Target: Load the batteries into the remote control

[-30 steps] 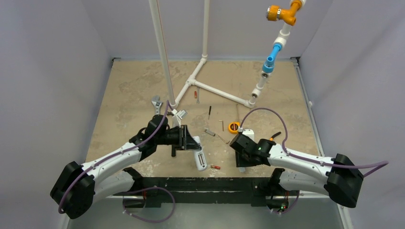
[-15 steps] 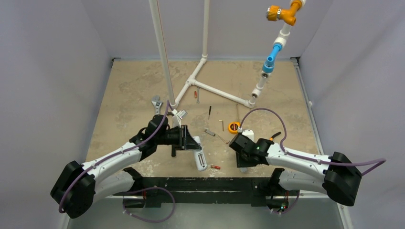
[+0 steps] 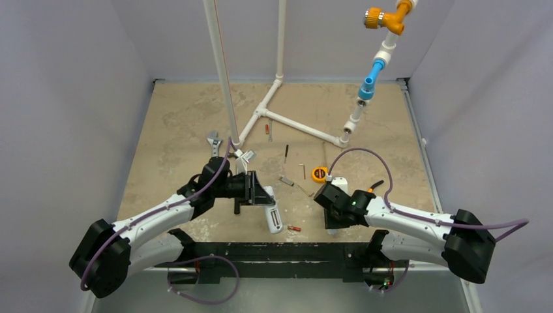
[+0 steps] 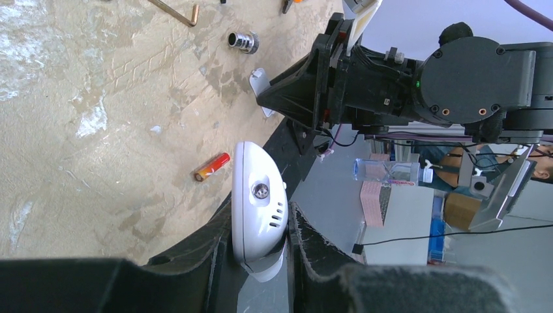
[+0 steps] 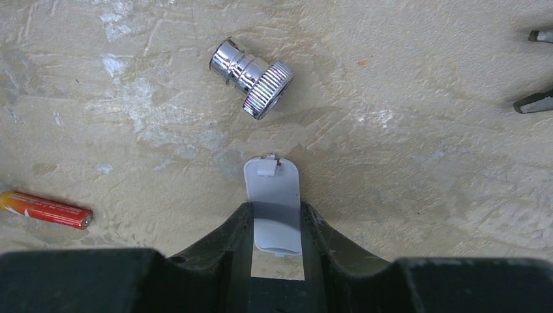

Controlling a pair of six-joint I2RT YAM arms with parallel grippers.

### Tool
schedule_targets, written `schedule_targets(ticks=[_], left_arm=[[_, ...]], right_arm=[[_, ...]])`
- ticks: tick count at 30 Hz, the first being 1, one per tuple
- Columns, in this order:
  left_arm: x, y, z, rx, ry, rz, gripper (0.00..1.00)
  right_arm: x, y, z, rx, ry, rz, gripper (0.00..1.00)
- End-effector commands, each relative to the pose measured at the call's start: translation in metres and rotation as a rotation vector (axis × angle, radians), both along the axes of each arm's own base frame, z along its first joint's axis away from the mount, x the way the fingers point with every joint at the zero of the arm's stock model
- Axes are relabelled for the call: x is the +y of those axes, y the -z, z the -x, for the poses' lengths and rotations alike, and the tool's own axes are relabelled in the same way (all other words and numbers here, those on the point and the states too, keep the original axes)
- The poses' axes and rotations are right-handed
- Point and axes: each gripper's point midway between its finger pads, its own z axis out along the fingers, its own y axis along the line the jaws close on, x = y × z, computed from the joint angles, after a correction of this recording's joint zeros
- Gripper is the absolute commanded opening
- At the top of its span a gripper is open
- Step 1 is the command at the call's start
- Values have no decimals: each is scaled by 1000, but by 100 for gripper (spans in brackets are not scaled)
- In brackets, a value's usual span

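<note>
Your left arm reaches in from the near left corner with its wrist rolled sideways. The left fingers are clamped tight on the remote at the near edge of the desk. Your right arm stretches low toward the middle, and the right fingers press against both sides of the cover, which lies flat. 1 battery lies loose by the near edge, between the 2 arms.

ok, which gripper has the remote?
The left gripper: the white remote control is clamped between its fingers. The right gripper only straddles a small white cover.
</note>
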Motion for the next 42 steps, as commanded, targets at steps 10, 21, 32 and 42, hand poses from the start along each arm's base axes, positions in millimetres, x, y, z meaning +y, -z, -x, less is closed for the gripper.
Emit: schedule_targets(ticks=[10,21,32,42], left_arm=[[-4,-13,-5,-51,11,46,0],[-6,-14,-6,-51,15,47,0],[-5,-14,-6,-50,12,44,0],[-5,-13,-6,-50,11,43,0]], right_arm=[[14,-1,-1,-8,-33,-75,0],[17,-19,-11,-56,-50,-77,0],[26,-38,-20,-113,-64,-118,0],[18,-24,-16,-85,-58,-72,21]])
